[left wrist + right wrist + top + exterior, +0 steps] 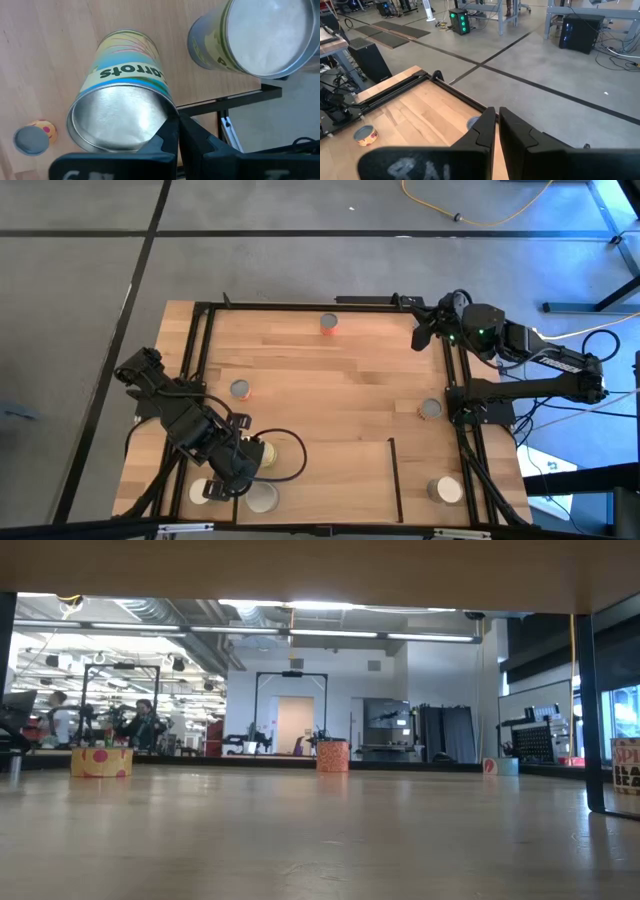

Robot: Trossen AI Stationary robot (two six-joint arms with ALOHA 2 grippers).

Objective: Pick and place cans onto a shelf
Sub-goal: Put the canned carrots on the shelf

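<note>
Left tool (248, 463) low, closed beside cans (262, 454)

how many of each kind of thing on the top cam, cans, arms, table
cans: 7
robot arms: 2, left arm, right arm
table: 1
total: 10
</note>
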